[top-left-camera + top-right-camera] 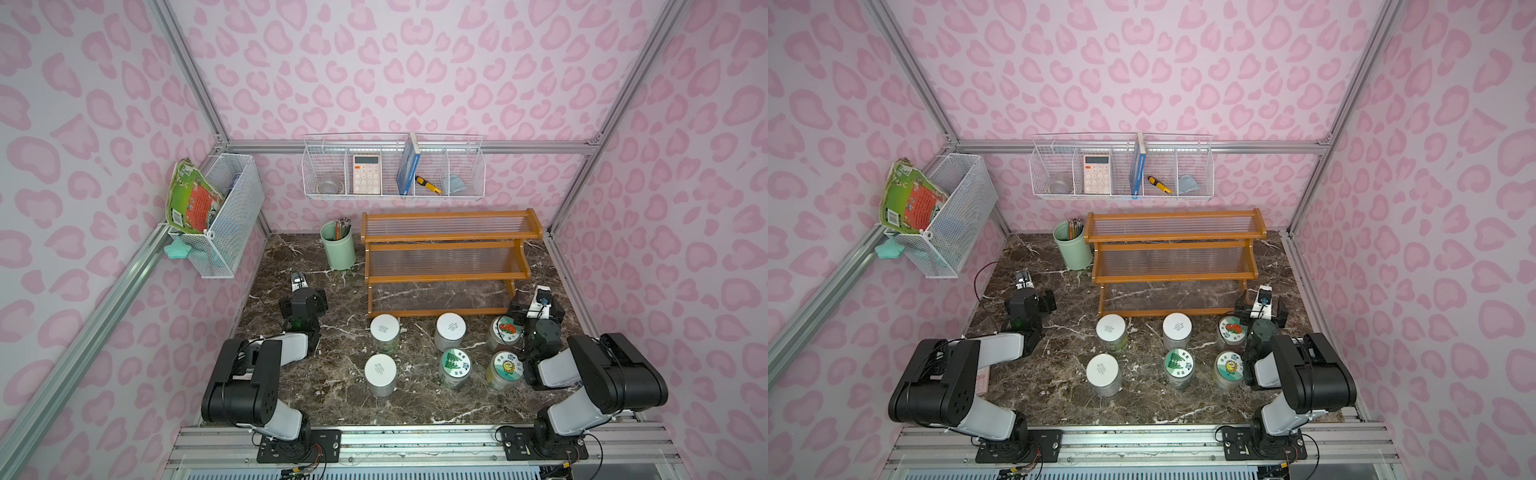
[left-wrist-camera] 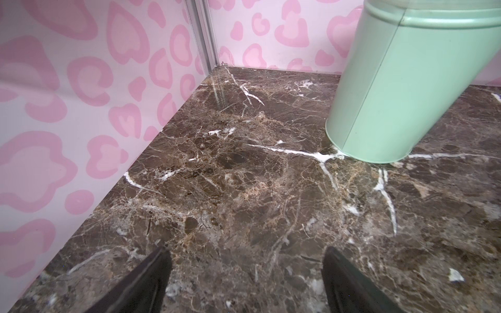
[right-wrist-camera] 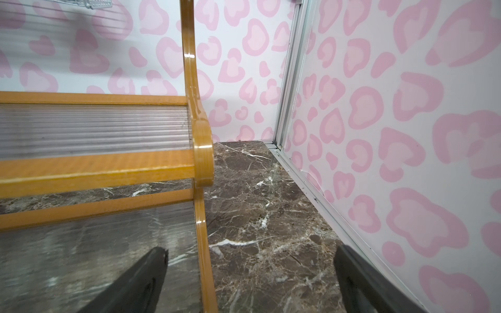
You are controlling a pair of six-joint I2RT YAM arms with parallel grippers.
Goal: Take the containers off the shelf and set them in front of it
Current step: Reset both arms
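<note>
Right wrist: ribbed clear shelf; veined marble

Black arms, white link covers

1. The dark brown marble tabletop, veined in white, carries the shelf, cup and jars.
2. The orange-brown stepped shelf stands on it at the back, toward the right.
3. A mint-green pencil cup stands upright just beside the shelf's left end.
4. In front of the shelf, six jars stand upright on the marble in two rows of three.
5. Nearer the shelf: the back left jar and back middle jar, both white-lidded, and the back right jar, with a red picture on its lid.
6. Farther forward: the front left jar, white-lidded; the front middle jar, with a green pictured lid; the front right jar, with a flower on its lid.
</note>
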